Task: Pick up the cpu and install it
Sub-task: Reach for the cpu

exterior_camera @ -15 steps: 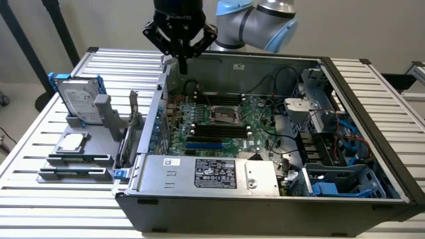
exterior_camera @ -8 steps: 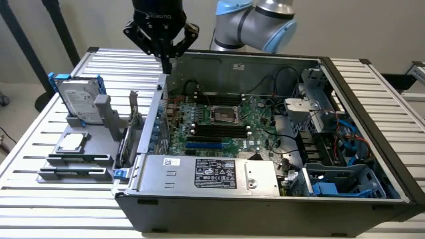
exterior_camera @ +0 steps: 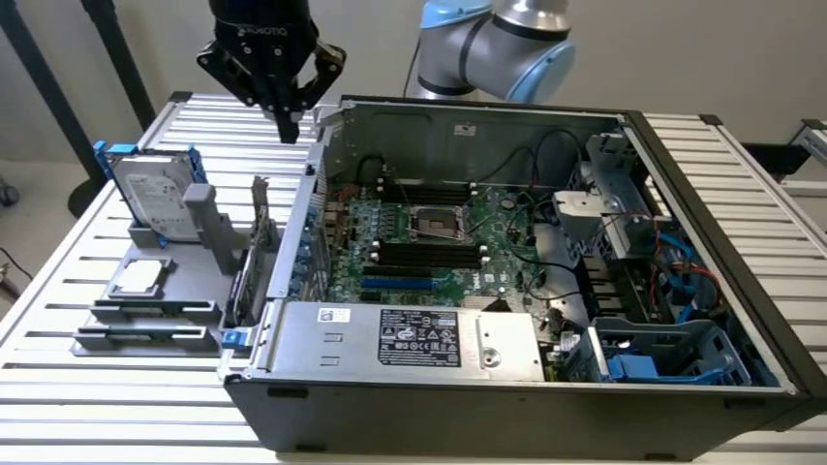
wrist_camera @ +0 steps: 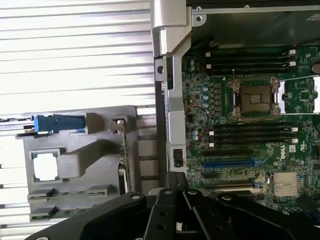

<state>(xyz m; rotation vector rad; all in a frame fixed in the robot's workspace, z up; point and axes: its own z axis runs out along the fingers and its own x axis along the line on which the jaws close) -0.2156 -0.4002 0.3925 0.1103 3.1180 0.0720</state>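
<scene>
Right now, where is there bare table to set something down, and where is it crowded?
Bare slats of the table lie at the exterior view's lower left, in front of the grey holder, and at that view's right beside the computer case. Crowded: the holder, carrying the hard drive and the cpu, and the case interior around the motherboard.
</scene>
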